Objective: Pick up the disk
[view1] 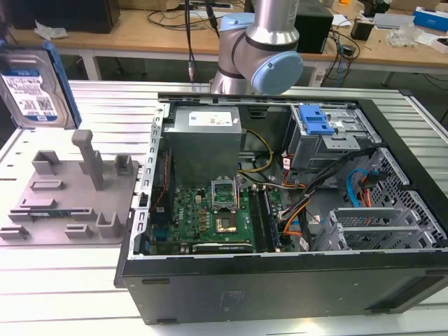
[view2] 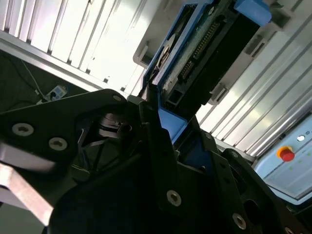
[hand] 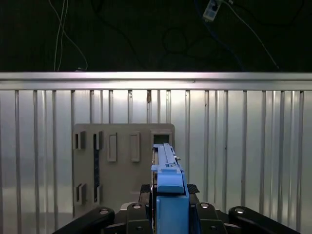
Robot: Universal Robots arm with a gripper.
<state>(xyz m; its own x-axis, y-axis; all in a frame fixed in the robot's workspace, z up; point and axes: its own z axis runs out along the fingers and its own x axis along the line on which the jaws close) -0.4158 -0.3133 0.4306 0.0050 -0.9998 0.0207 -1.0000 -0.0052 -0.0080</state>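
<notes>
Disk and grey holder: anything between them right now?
Nothing; in the first wrist view the disk, clamped edge-on in the gripper, hangs above the grey holder.

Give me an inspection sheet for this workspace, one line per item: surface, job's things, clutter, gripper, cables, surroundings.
Surface: ribbed aluminium table.
Job's things: disk, blue-framed, upright in the air at the exterior view's left edge, above and apart from the grey holder; both wrist views show it clamped edge-on.
Clutter: open computer case with motherboard and blue drive-bay latch.
Gripper: gripper shut on the disk's blue frame.
Cables: orange, blue and black leads inside the case; more on the wooden bench.
Surroundings: robot arm behind the case; red button in the second wrist view.
</notes>
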